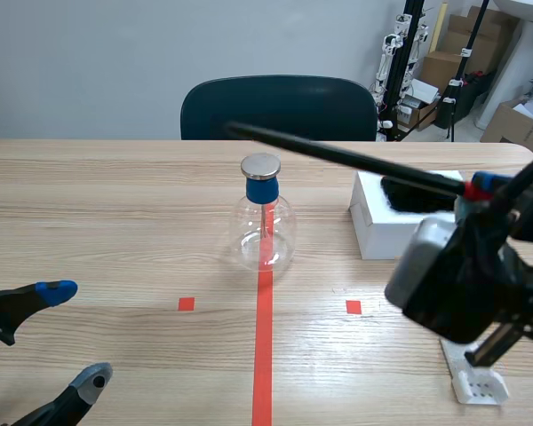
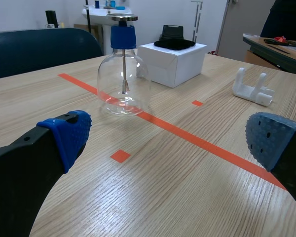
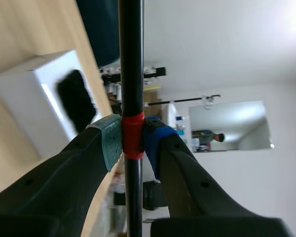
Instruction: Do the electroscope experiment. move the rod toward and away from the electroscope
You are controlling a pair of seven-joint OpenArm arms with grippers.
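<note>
While tight on the rod (image 1: 338,156), right tool (image 3: 132,140) by white box (image 1: 382,229); left tool (image 2: 170,138) agape, empty, facing electroscope (image 1: 265,222).

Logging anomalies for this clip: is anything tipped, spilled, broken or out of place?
Nothing stands out. The clear glass electroscope flask stands upright and intact; the right gripper holds the long black rod by its red band.

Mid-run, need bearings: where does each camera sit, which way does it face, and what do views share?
Scene view: between the arms, facing across the table at the electroscope; left gripper low, right gripper holding the rod.
Left wrist view: on the left arm, looking forward between its open fingers at the electroscope.
Right wrist view: on the right arm, rolled sideways, looking across the rod clamped in its pads.
Shared: all three show the white box.
</note>
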